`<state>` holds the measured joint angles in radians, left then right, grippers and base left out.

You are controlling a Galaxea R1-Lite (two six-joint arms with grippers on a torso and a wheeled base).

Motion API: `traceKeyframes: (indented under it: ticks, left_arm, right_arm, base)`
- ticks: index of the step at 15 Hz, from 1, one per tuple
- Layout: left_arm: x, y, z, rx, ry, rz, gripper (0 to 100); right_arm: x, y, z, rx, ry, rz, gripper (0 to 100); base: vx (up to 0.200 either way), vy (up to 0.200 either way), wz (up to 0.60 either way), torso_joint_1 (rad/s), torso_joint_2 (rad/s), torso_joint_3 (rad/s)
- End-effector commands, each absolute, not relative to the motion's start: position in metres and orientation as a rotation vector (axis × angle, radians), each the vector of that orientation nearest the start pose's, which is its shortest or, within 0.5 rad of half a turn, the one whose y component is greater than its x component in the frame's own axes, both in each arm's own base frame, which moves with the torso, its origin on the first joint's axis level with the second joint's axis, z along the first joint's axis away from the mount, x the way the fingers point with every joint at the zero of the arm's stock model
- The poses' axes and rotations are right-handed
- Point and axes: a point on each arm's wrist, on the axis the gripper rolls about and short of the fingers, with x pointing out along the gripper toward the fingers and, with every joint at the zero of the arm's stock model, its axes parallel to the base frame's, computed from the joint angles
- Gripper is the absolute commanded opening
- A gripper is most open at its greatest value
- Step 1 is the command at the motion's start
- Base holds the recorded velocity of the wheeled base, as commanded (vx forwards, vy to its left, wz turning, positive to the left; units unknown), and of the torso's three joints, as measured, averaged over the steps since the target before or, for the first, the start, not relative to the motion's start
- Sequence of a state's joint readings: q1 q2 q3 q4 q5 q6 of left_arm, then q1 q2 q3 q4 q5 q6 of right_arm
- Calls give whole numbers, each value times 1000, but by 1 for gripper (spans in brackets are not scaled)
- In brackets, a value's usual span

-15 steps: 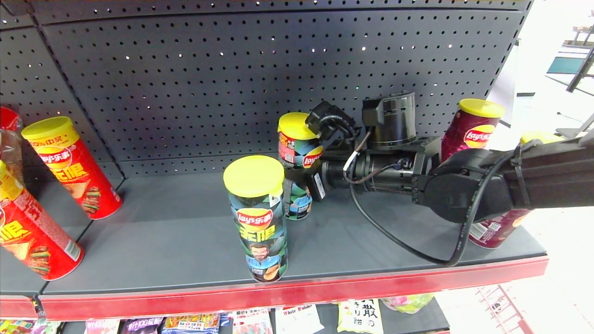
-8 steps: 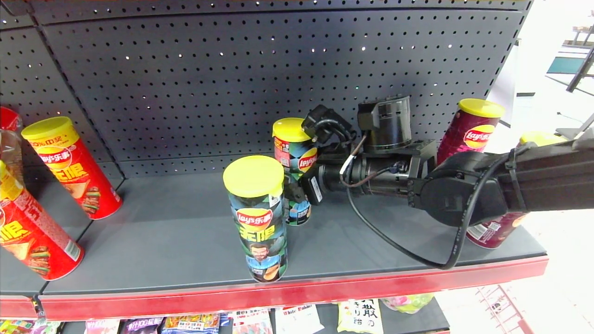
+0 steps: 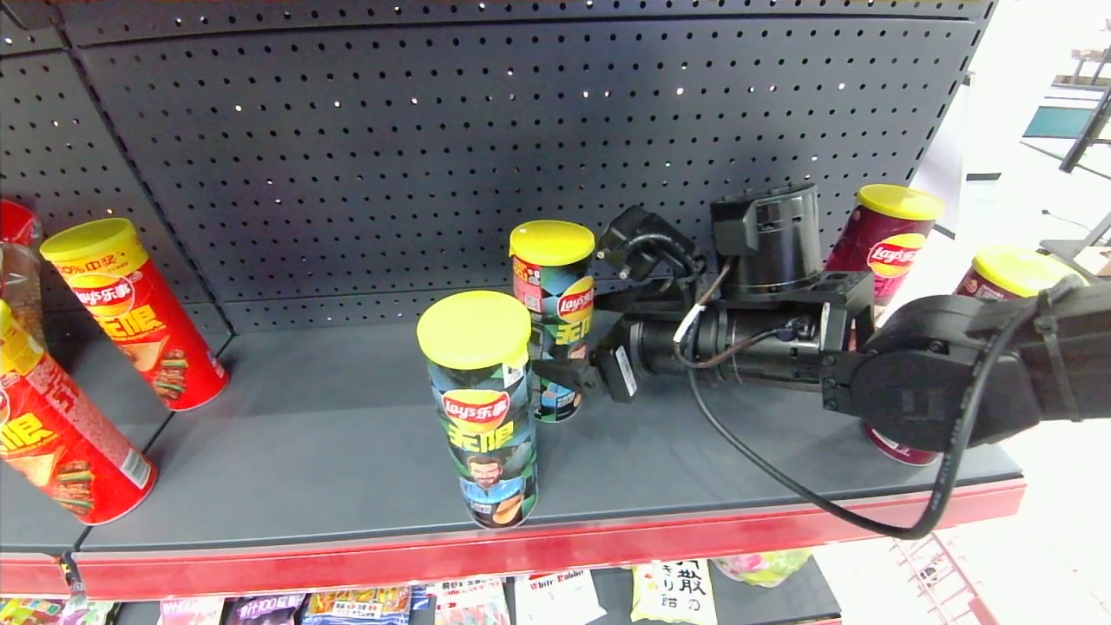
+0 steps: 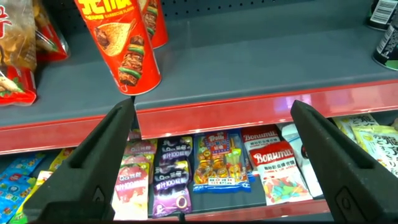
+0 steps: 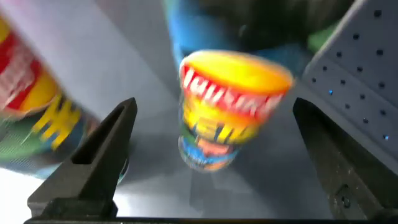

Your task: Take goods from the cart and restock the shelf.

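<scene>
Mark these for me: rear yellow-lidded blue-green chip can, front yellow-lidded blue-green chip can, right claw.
rear yellow-lidded blue-green chip can (image 3: 555, 308), head view, upper label.
front yellow-lidded blue-green chip can (image 3: 486, 417), head view, middle of label.
right claw (image 5: 211, 109), right wrist view, midway between its fingertips.

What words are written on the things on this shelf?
Front can: logo and big characters, clear; brand print is not quoted here.
Rear can: same logo and characters.
Red cans: logo, big characters.
Purple cans: logo.
Snack packets below: mostly too small to read.
Red shelf edge: no sign or number.
</scene>
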<state>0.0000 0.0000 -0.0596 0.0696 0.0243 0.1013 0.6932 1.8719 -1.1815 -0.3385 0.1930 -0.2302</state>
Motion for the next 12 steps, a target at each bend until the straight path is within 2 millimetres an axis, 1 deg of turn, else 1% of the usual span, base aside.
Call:
traceKeyframes:
  ticks: [1, 4, 5, 6, 8, 12]
  left_arm:
    - [-27, 1, 84, 101, 14, 24, 100]
    - [-27, 1, 84, 101, 14, 24, 100]
    - [-27, 1, 84, 101, 14, 24, 100]
    - [-27, 1, 84, 101, 14, 24, 100]
    - [-27, 1, 84, 101, 14, 24, 100]
    - [-27, 1, 84, 101, 14, 24, 100]
  right_arm:
    - [267, 227, 203, -302, 248, 912, 100]
    - [258, 218, 196, -311, 280, 913, 100]
    - [255, 215, 188, -318, 311, 913, 100]
    - [255, 213, 183, -321, 329, 907, 100]
    - [256, 208, 175, -336, 364, 863, 100]
    - [271, 207, 159, -369, 414, 740, 100]
  base:
    - [0, 0, 0, 0, 0, 0]
    - [0, 0, 0, 0, 0, 0]
    - [0, 0, 0, 0, 0, 0]
    - [0, 0, 0, 0, 0, 0]
    - [0, 0, 0, 0, 0, 0]
    - [0, 0, 0, 0, 0, 0]
